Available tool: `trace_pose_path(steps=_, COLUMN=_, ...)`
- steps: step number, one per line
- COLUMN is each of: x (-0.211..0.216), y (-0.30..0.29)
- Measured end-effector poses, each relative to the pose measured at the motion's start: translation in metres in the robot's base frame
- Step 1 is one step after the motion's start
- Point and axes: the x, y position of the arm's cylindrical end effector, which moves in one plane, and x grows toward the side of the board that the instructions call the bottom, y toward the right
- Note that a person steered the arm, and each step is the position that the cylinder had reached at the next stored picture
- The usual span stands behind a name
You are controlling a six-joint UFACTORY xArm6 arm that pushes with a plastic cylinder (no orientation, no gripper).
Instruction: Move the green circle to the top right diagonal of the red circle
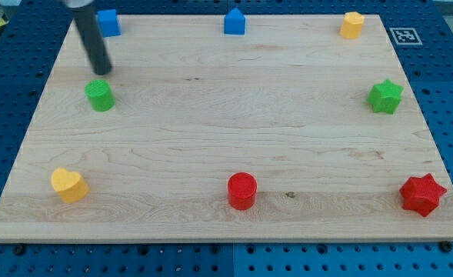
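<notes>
Nearest the view's bottom edge of the wooden board sit a yellow heart at the left, the red circle in the middle, and a red star at the right. Farther up, the green circle lies near the left edge, well apart from the red circle, with a green star opposite on the right. My tip is a bare rod holding nothing, just above the green circle toward the view's top, close to it though I cannot tell if it touches. Along the top are a blue cube, a blue house-shaped block and a yellow block. Pushing from here would likely drive the green circle downward toward the yellow heart rather than rightward; an off-centre push could also let the round block slip aside.
</notes>
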Motion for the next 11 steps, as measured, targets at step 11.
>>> trace_pose_path(steps=11, x=0.120, y=0.291)
